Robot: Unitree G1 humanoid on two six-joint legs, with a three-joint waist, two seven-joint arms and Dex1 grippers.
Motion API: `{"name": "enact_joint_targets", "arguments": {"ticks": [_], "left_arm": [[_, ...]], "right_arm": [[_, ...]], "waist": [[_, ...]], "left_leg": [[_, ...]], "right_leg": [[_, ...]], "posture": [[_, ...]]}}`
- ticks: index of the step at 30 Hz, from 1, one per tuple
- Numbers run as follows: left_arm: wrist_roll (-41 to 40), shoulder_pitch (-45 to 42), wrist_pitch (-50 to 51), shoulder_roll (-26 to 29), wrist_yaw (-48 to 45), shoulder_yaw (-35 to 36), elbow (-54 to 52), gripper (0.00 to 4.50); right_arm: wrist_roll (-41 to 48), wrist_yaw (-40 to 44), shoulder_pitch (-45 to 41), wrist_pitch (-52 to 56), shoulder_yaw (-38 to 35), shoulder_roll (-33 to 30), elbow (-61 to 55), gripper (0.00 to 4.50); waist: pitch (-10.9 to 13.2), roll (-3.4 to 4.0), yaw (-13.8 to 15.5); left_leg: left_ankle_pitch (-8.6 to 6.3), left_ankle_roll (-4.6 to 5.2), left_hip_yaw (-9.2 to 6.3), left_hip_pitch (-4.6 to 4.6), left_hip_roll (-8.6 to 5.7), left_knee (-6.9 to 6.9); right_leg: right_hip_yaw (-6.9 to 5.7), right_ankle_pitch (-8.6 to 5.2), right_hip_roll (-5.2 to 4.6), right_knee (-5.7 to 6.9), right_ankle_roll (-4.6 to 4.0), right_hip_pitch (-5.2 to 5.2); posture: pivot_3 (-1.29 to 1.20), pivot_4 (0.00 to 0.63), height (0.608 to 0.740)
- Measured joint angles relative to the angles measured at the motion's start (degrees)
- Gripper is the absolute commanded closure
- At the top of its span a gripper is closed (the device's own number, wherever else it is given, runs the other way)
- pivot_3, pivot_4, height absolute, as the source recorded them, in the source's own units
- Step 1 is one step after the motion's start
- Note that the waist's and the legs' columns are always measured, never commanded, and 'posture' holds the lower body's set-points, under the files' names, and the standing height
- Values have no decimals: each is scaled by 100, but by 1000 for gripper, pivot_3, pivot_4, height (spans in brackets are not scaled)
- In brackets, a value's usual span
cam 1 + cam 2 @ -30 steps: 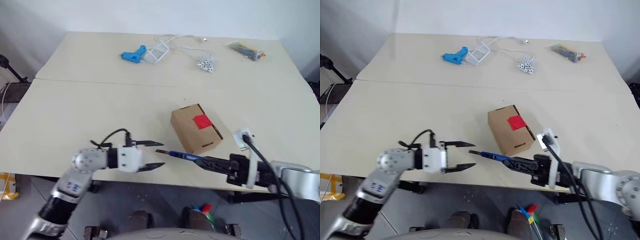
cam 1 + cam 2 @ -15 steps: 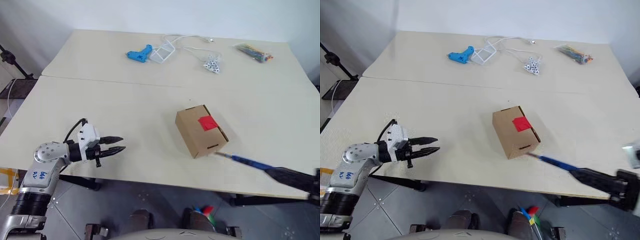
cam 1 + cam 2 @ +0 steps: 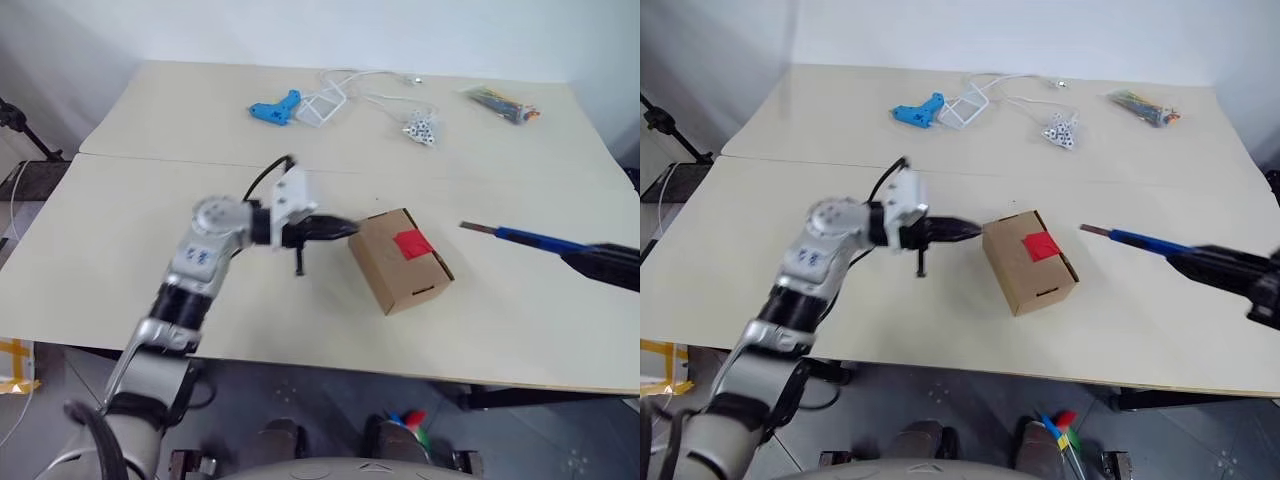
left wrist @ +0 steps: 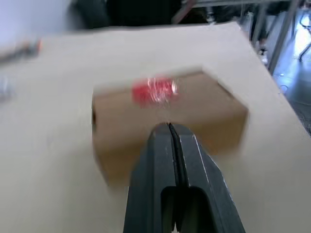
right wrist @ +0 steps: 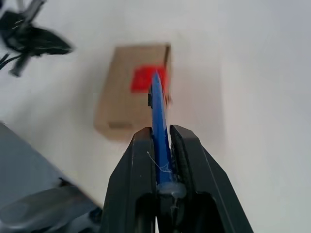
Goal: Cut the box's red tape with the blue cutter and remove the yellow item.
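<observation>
The brown box (image 3: 392,272) lies on the table right of centre, with the red tape (image 3: 411,243) as a small square on its top. My left gripper (image 3: 347,228) is shut and empty, pointing level at the box's left end; I cannot tell whether it touches. In the left wrist view its closed fingers (image 4: 160,145) stand in front of the box's side (image 4: 121,141). My right gripper (image 5: 160,132) is shut on the blue cutter (image 3: 525,238), held in the air to the right of the box with its blade toward the tape. The yellow item is on the floor beyond the table's front left corner.
At the back of the table lie a light blue pistol-shaped tool (image 3: 273,107), a white wire frame (image 3: 320,103) with a cable, a cluster of small white pieces (image 3: 418,128) and a bundle of coloured ties (image 3: 497,102). The table's front edge (image 3: 330,368) runs close below the box.
My left gripper has shut and swung from the front left of the table to the box's left end. My right gripper has lifted the cutter from the front edge up to the box's right.
</observation>
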Motion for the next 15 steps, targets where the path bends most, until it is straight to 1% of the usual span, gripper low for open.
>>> {"name": "enact_joint_targets", "arguments": {"ticks": [3,4,7,8,10,13,15], "left_arm": [[372,-339,-55,-281,263,-135,596,4500],[452,-369,-50,-327,311,-190,711,4500],[866,-431,-169,-362,386,-374,1109,4500],[948,-444,-191,-404,413,-435,1190,4500],[1075,-505,-222,-516,456,-478,1281,4500],[1133,-557,-192,-577,458,-502,1304,4500],[1143,-558,-138,-619,460,-500,1295,4500]], "right_arm": [[492,-988,-516,-290,850,-118,86,4315],[605,-1178,-597,-356,971,-166,98,4315],[919,-1876,-1246,-690,1752,-372,80,4315],[962,-2016,-1375,-773,1937,-422,57,4315],[1013,-2390,-1927,-994,2606,-438,20,4315],[1112,-2763,-2404,-1132,3206,-428,-41,4315],[1208,-2931,-2606,-1199,3454,-389,-54,4315]], "waist": [[0,1,-66],[1,2,-81],[1,1,-118],[2,1,-117],[4,-4,-97],[4,-4,-79],[4,-4,-76]], "left_leg": [[-6,-3,2,-7,1,-13],[-6,-3,2,-15,0,-20],[-9,-6,9,-21,-4,-19],[-9,-6,11,-24,-2,-16],[-8,-5,10,-42,7,4],[-7,-3,-4,-76,6,34],[-7,-2,-18,-89,5,48]], "right_leg": [[-41,2,-1,4,3,-12],[-52,2,-1,3,4,-18],[-72,2,3,4,4,-21],[-74,2,3,4,4,-21],[-83,3,1,1,6,-20],[-100,4,-2,-4,8,-26],[-114,6,-3,-3,11,-24]], "posture": [[0,150,740],[0,150,740],[0,150,740],[0,150,740],[0,150,740],[0,150,740],[0,150,740]]}}
